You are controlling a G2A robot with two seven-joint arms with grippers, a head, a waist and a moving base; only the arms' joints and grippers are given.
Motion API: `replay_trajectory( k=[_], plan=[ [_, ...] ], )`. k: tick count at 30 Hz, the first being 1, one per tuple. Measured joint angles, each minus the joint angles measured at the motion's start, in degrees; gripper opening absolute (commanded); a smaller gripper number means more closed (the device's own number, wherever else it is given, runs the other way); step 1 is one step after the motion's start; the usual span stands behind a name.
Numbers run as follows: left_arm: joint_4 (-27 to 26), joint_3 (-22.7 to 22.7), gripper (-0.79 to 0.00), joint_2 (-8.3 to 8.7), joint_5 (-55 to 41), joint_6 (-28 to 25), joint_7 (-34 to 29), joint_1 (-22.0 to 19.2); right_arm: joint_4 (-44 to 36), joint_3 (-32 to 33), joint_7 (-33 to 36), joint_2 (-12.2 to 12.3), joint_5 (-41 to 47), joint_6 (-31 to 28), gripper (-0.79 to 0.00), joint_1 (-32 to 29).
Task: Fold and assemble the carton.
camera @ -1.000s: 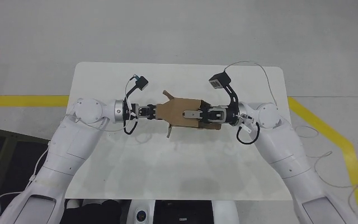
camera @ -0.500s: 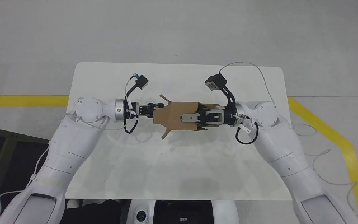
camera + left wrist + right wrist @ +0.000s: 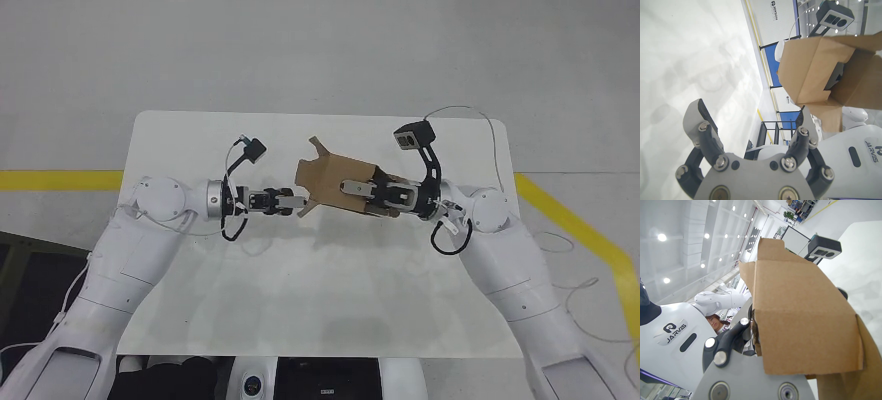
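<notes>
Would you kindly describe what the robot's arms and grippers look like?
The left arm and right arm have rounded white shells with dark wrist sections. Each wrist carries a black camera on a black bracket, with cables. The left gripper has a grey screwed base plate, black linkages and pale fingers with black ribbed pads; the right gripper looks alike.

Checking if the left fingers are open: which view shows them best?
Left wrist view: both fingers stand apart, empty. Top view has the left gripper far off beside the carton; the right wrist view catches that arm's camera past the carton.
</notes>
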Motion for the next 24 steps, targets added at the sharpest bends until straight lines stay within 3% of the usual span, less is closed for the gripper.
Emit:
replay_trajectory(
  k=[10, 24],
  plan=[
    [-2.58, -0.12, 0.0, 0.24, -0.93, 0.68, -2.36, 0.83, -0.83, -0.28, -5.73, -0.11, -6.96, 2.39, -0.785, -0.34],
    [-2.15, -1.57, 0.0, 0.47, -2.07, 1.44, -1.7, 0.42, -1.18, -3.43, -0.36, -0.62, -7.16, 6.34, -0.785, 1.96]
  ],
)
